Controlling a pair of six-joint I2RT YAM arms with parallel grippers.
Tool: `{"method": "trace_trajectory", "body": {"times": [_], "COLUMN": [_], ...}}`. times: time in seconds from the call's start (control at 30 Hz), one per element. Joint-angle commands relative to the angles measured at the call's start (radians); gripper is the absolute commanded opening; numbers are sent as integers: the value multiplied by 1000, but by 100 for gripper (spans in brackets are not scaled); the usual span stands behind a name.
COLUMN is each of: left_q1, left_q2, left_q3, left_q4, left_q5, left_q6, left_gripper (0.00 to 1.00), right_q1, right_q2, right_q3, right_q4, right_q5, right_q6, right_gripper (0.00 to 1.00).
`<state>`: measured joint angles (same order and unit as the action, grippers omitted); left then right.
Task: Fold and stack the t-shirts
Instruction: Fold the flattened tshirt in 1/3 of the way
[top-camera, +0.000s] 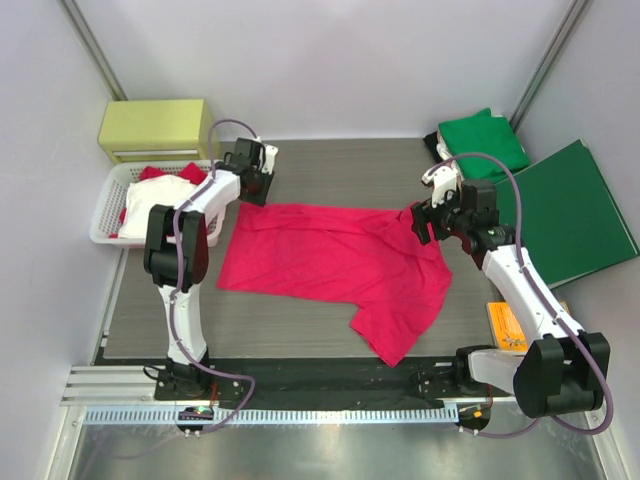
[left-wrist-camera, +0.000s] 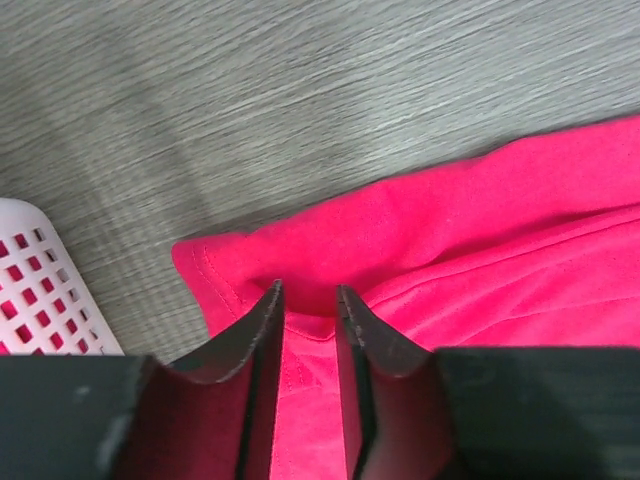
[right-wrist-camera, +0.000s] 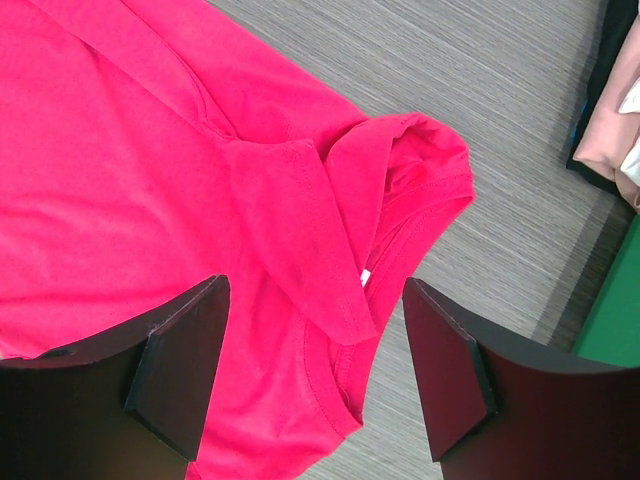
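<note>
A bright pinkish-red t-shirt (top-camera: 330, 265) lies spread on the grey table, one sleeve trailing toward the near edge. My left gripper (top-camera: 252, 185) is down at its far-left corner. In the left wrist view the jaws (left-wrist-camera: 308, 292) stand narrow, parted over the red cloth (left-wrist-camera: 300, 250). My right gripper (top-camera: 425, 222) hovers open over the shirt's right end. Its fingers (right-wrist-camera: 315, 370) straddle the neck opening and a small white label (right-wrist-camera: 365, 277) without touching cloth. A folded green t-shirt (top-camera: 483, 140) sits at the back right. A pale beige-pink shirt (right-wrist-camera: 610, 120) shows at the right wrist view's edge.
A white basket (top-camera: 105, 225) with red and white clothes stands at the left, close to my left arm. Behind it is a yellow-green box (top-camera: 155, 128). A flat dark-green folder (top-camera: 570, 215) lies at the right, an orange item (top-camera: 507, 325) near the right arm.
</note>
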<state>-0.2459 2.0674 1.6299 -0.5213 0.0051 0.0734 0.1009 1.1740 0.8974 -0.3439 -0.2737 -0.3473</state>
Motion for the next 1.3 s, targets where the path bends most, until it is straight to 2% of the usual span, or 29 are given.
{"method": "trace_trajectory", "body": {"times": [0.0,0.1,0.23,0.27,0.3,0.4,0.53,0.87,1.0,1.03,1.07,1.1,1.13,1.17,1.27], "left_q1": [5,5,5,5,5,5,4,3,3,3,3,3,3,3,3], "left_q2": [-49,-49,-46,-46,-47,-53,-94,-321,-357,-355,-354,-351,-351,-348,-348], "left_q3": [-50,-54,-64,-67,-70,-67,-88,-316,-357,-358,-363,-364,-367,-367,-367], "left_q4": [9,-20,-29,-26,-20,-19,-20,-28,-51,-57,-66,-66,-65,-63,-49], "left_q5": [-27,-45,-62,-59,-56,-53,-33,-8,-8,18,21,19,18,12,7], "left_q6": [-18,-21,-23,-23,-23,-29,-32,-7,-3,-1,-4,-7,-9,-12,-18], "left_gripper": [35,46,44,40,25,0,0,0,0,6,31,44,53,60,66], "right_q1": [2,2,2,0,0,2,2,2,2,2,0,2,2,2,0], "right_q2": [3,4,3,-2,-4,-7,-4,-7,-13,-17,-20,-23,-28,-33,-36], "right_q3": [5,3,5,0,-2,-11,-11,6,14,12,14,15,15,15,17], "right_q4": [57,65,68,68,66,63,56,56,45,43,40,40,37,33,10], "right_q5": [16,13,-2,-1,-1,14,24,31,21,21,24,28,33,36,41], "right_q6": [-18,-12,-1,-1,-4,-19,-25,-33,-27,-30,-35,-36,-38,-42,-47], "right_gripper": [75,76,76,76,76,76,76,76,76,76,76,76,76,76,77]}}
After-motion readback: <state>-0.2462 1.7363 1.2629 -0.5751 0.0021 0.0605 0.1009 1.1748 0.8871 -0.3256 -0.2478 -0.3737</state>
